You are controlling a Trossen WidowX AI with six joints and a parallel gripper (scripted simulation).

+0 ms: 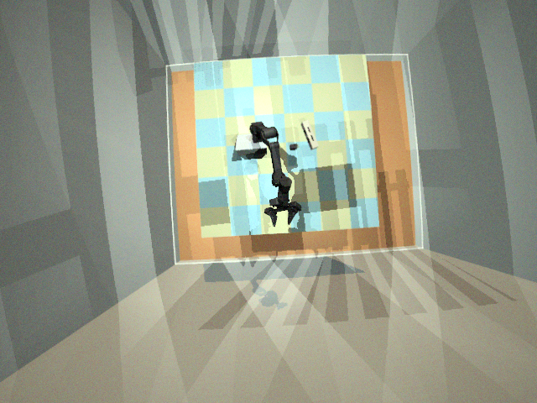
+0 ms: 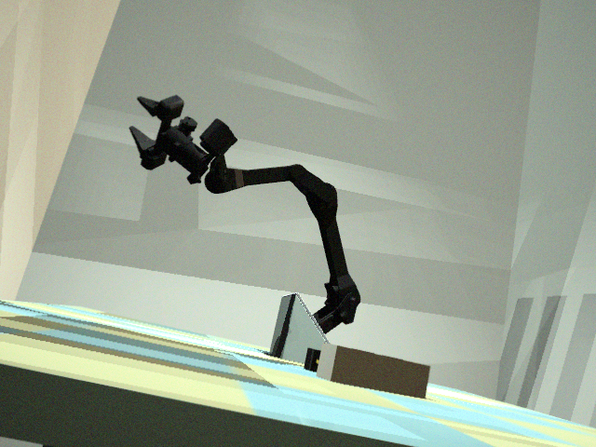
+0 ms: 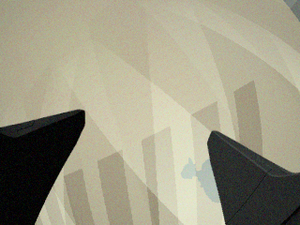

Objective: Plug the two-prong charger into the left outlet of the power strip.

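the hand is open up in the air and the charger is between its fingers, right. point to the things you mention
Not quite: the hand (image 1: 282, 225) (image 2: 134, 113) (image 3: 148, 127) is open up in the air, but the top view shows the charger (image 1: 293, 147) (image 2: 311, 359) down beside the power strip (image 1: 306, 130) (image 2: 380, 370).

grey walls (image 1: 121, 151) (image 2: 409, 231) w/ pale light streaks, beige wall (image 1: 216, 355) (image 2: 47, 120) (image 3: 117, 61) adjoining.

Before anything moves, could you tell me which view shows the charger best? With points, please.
The exterior view, partly: the dark charger (image 1: 293, 147) (image 2: 310, 359) shows larger there, half hidden behind the power strip (image 1: 310, 135) (image 2: 380, 370). Top shows a small dark block; wrist doesn't show it.
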